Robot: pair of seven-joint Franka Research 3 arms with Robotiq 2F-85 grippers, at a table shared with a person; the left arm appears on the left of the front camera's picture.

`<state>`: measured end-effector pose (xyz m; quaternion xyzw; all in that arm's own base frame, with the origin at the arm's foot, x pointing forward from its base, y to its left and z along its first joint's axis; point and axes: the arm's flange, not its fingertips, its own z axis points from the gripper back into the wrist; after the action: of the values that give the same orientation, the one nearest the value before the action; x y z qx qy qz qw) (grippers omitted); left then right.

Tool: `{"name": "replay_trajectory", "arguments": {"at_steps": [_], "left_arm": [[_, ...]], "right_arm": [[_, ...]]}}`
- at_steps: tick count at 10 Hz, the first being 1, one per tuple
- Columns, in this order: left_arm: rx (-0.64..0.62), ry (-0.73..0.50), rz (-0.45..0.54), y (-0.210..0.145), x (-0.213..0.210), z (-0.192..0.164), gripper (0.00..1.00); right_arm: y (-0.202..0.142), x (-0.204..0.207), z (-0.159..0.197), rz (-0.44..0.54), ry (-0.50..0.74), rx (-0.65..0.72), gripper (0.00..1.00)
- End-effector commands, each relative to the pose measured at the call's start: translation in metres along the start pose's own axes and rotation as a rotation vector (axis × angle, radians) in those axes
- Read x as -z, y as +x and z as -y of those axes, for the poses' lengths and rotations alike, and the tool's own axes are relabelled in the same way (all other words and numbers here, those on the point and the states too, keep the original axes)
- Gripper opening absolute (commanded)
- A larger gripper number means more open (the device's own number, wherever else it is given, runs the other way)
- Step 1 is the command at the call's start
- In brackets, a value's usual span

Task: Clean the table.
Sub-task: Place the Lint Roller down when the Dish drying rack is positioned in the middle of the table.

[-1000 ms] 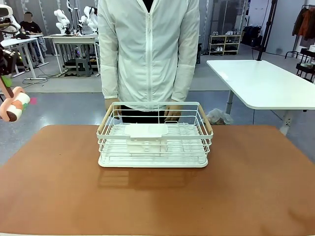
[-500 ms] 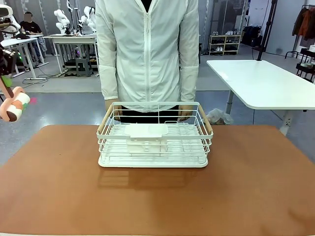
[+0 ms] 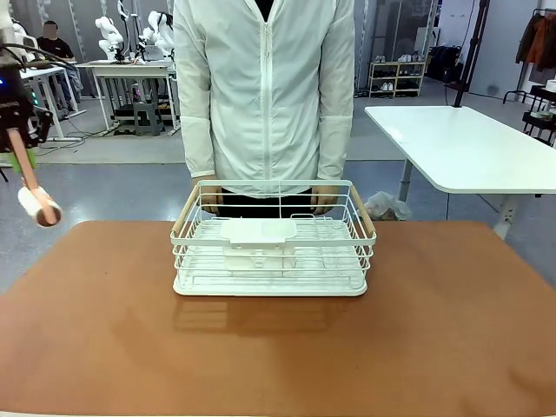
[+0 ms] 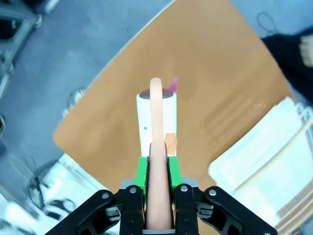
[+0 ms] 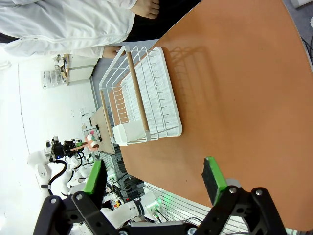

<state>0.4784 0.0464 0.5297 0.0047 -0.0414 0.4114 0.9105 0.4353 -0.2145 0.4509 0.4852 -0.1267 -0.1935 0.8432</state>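
Observation:
The table (image 3: 278, 347) has a reddish-brown top. My left gripper (image 3: 19, 135) hangs high at the far left, beside the table's far left corner. It is shut on the pink handle of a roller (image 3: 39, 207) whose white cylinder head points down, off the table top. In the left wrist view the green pads (image 4: 142, 171) of the left gripper (image 4: 157, 166) clamp that handle, with the roller head (image 4: 156, 117) above the table (image 4: 210, 73) near its corner. My right gripper (image 5: 154, 178) is open and empty, high over the table (image 5: 244, 98).
A white wire rack (image 3: 274, 239) with wooden handles stands mid-table towards the far edge, also the rack (image 4: 274, 156) and the rack (image 5: 142, 93). A person in a white jacket (image 3: 265, 87) stands behind it, hands at its far rim. A white-topped table (image 3: 469, 148) stands back right.
The roller in my left gripper has swung from a sideways tilt to hanging head down, and the gripper has shifted slightly right. The person shifted a little behind the rack.

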Motion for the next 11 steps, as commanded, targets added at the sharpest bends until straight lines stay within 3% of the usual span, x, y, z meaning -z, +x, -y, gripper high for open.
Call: {"name": "replay_trajectory", "arguments": {"at_steps": [1,4,6,7,8,11], "left_arm": [[-0.598,-0.276,0.026,-0.003,0.009,0.011,0.21],[-0.638,-0.469,0.126,-0.02,0.045,0.017,0.21],[-0.516,-0.464,0.229,-0.029,0.049,0.02,0.21],[-0.364,-0.445,0.255,-0.03,0.039,0.018,0.21],[-0.57,-0.482,0.125,-0.017,0.041,0.023,0.21],[-0.57,-0.482,0.125,-0.017,0.041,0.023,0.21]], "right_arm": [[-0.003,0.002,-0.002,0.014,-0.002,-0.001,1.0],[-0.003,0.002,-0.002,0.014,-0.002,-0.001,1.0],[-0.003,0.002,-0.002,0.014,-0.002,-0.001,1.0],[-0.003,0.002,-0.002,0.014,-0.002,-0.001,1.0],[-0.003,0.002,-0.002,0.014,-0.002,-0.001,1.0],[-0.003,0.002,-0.002,0.014,-0.002,-0.001,1.0]]}}
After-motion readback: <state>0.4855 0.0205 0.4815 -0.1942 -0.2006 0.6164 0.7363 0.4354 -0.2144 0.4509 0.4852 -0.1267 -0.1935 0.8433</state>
